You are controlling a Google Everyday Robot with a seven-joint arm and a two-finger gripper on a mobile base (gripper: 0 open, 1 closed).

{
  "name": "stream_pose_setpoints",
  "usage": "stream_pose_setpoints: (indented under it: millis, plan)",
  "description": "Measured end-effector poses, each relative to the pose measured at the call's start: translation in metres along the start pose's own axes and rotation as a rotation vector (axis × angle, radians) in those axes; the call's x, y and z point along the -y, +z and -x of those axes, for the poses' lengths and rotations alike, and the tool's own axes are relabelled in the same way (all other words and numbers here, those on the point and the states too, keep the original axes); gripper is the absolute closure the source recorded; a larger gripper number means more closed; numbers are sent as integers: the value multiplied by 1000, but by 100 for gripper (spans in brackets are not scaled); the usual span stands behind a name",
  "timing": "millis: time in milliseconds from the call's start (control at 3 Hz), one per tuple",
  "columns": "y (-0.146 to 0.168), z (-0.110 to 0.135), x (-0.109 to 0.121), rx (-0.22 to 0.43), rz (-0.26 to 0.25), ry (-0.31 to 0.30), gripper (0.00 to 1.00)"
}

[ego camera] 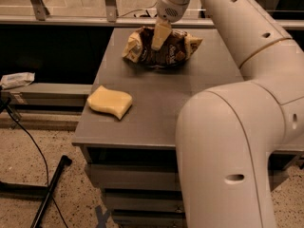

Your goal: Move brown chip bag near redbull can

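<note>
The brown chip bag (164,51) lies crumpled at the far middle of the grey table (156,103), dark brown with pale yellow ends. My gripper (159,38) hangs from the wrist at the top of the camera view and reaches down onto the top of the bag, near its middle. The redbull can does not show in this view. My big white arm covers the right side of the table.
A yellow wavy sponge (110,102) lies near the table's left front edge. A rail with glass panels (71,19) runs behind the table. A black cable and stand (47,189) lie on the speckled floor at the left. Drawers sit under the tabletop.
</note>
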State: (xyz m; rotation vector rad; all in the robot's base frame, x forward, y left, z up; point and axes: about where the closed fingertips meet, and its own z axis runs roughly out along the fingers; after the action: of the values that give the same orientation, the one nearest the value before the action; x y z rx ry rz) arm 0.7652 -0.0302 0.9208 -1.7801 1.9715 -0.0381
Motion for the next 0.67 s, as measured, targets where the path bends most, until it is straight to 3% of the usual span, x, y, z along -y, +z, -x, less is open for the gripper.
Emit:
stream_pose_setpoints:
  millis: [667]
  plan:
    - [-62, -30, -7, 87, -24, -22, 83]
